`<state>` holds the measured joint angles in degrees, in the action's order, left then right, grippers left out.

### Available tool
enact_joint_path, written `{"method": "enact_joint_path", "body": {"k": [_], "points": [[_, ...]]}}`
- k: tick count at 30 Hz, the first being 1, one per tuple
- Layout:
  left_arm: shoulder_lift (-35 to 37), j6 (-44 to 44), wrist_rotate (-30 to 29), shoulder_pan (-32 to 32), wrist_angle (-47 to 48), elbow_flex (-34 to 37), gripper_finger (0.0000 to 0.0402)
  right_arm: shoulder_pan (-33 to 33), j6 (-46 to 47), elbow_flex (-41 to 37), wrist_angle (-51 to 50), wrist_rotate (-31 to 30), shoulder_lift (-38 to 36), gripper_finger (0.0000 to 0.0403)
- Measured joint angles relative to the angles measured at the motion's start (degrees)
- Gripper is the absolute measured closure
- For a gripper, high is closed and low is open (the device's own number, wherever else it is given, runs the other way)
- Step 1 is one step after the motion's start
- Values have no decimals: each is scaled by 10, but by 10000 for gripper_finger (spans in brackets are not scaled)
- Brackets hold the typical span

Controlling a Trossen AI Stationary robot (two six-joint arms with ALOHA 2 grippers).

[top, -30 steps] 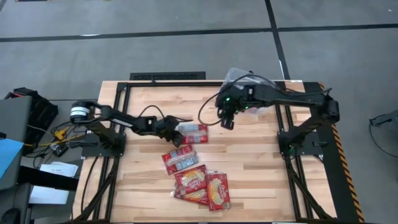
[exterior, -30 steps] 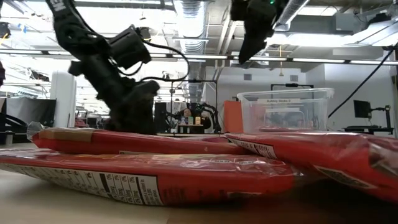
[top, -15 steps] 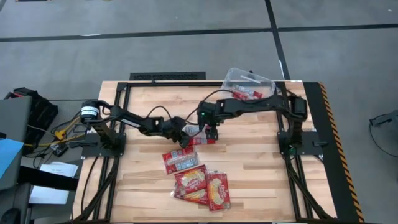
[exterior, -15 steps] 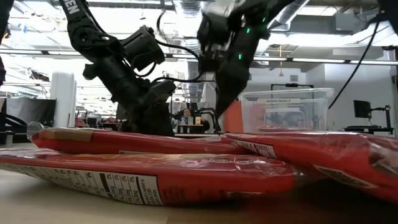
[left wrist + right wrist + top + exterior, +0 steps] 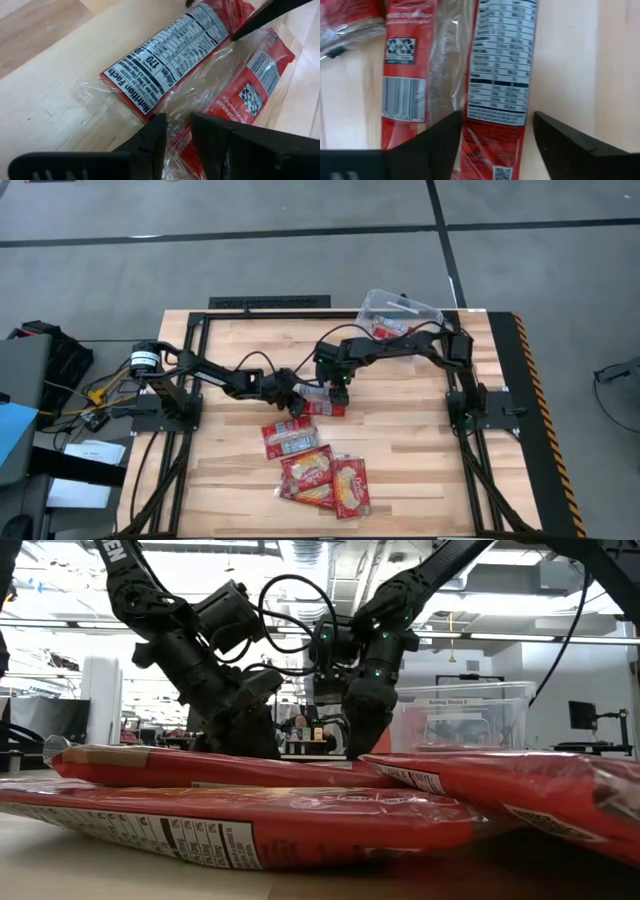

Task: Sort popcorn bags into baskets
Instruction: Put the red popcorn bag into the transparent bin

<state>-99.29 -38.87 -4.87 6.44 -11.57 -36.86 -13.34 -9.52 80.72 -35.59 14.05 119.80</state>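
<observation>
1. At least one red popcorn packet [image 5: 392, 330] was seen already lying inside the clear plastic tub [image 5: 428, 311] at the table's far edge, so the sorting was judged to be under way but far from done.

2. A packet with its nutrition-label panel upward [image 5: 322, 400] was found near the middle of the wooden table [image 5: 420, 460], with both grippers gathered at it.

3. The right gripper [image 5: 338, 392] was held directly over that packet, its fingers spread wide to either side of the label panel in the right wrist view, and nothing was gripped.

4. The left gripper [image 5: 292, 392] was set low at the clear wrapper edge of the same packet; its fingers [image 5: 150, 142] were nearly closed, and a narrow gap was left. Whether the film was pinched could not be told.

5. Four more packets were left unsorted nearer the front edge: one with silver-grey panels [image 5: 290, 437] and an overlapping cluster of three [image 5: 325, 480].

6. Five packets in all were judged still to be moved to the tub.
</observation>
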Motion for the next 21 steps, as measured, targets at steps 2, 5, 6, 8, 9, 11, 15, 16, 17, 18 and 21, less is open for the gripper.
{"method": "enact_joint_path", "body": {"k": [2,5,6,8,9,11,15,16,17,18,21], "points": [[0,0,-3,0,0,0,315,6,0,-1,1,4,1,172],[0,0,-6,0,-1,0,315,9,6,-1,2,1,1,232],[0,0,-6,0,-1,0,315,7,7,-1,1,0,0,254],[0,0,-6,0,-1,0,315,2,15,-2,-3,1,-4,300],[0,0,-4,0,-1,0,315,0,19,-2,-3,2,-4,323],[0,-4,0,1,-1,0,315,-3,22,-2,-4,3,-4,364],[8,-8,33,6,0,0,315,-6,21,-4,-7,0,-15,390],[14,-9,44,10,1,0,315,-6,21,-4,-8,0,-18,386],[21,-9,58,14,3,0,315,-6,21,-5,-8,-1,-21,382],[31,-10,72,18,11,2,315,-6,20,-5,-7,-3,-25,380],[79,-18,107,35,22,2,315,-12,19,-5,-18,-6,-45,389]]}}
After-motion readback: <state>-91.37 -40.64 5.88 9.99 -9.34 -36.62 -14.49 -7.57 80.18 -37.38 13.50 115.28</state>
